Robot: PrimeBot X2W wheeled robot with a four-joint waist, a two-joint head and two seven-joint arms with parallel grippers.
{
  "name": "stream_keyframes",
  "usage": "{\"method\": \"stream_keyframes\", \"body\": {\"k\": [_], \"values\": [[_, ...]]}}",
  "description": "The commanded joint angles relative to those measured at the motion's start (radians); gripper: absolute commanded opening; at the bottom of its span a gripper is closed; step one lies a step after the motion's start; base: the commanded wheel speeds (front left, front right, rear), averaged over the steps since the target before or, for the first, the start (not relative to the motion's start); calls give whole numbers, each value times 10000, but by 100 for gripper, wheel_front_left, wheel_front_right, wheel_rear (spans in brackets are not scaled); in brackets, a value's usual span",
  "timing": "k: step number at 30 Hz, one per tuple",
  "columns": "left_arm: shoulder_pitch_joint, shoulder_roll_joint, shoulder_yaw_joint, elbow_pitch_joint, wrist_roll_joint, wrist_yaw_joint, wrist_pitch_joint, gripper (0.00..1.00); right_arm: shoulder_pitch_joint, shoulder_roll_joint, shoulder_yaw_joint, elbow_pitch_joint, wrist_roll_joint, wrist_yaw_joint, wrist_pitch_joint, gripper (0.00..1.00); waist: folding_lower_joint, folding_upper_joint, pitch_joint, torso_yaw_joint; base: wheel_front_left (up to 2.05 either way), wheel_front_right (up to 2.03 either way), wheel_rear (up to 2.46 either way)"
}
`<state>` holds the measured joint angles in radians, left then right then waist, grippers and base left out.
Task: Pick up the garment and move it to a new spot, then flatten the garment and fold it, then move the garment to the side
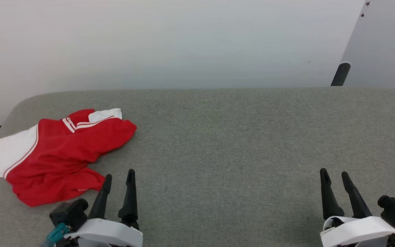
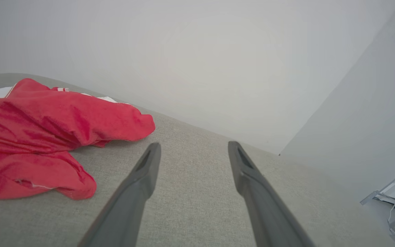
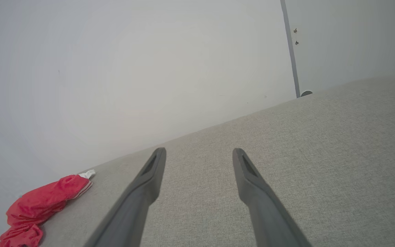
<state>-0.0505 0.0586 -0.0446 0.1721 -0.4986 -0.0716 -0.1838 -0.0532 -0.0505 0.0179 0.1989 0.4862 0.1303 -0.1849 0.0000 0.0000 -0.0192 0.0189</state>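
Garment (image 1: 60,154) lies bunched near left edge of grey surface (image 1: 235,144).

Bright, even, diffuse light in all views. The white wall (image 1: 183,41) is washed out, nearly featureless. The red jersey (image 1: 63,151) casts a faint, soft shadow on the grey fabric-covered counter (image 1: 235,137). Focus is sharp.

Grey fabric surface (image 1: 238,137), white wall (image 1: 170,41) (plain)

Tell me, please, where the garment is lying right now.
In the head view, the garment lies crumpled at the left end of the grey padded surface, just ahead and left of the left gripper, far from the right gripper.
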Motion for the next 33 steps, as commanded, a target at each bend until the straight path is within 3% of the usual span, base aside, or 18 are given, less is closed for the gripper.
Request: {"method": "stream_keyframes", "body": {"k": [1,33], "values": [[32,-3,11,-91,260,-57,-78,100,10,11,49,-88,-198,5,-70,100,0,0,-10,6,0,0,0],[187,-79,-95,-194,2950,-242,-727,100,232,4,216,-326,-2850,7,-723,100,0,0,-194,62,0,0,0]]}}
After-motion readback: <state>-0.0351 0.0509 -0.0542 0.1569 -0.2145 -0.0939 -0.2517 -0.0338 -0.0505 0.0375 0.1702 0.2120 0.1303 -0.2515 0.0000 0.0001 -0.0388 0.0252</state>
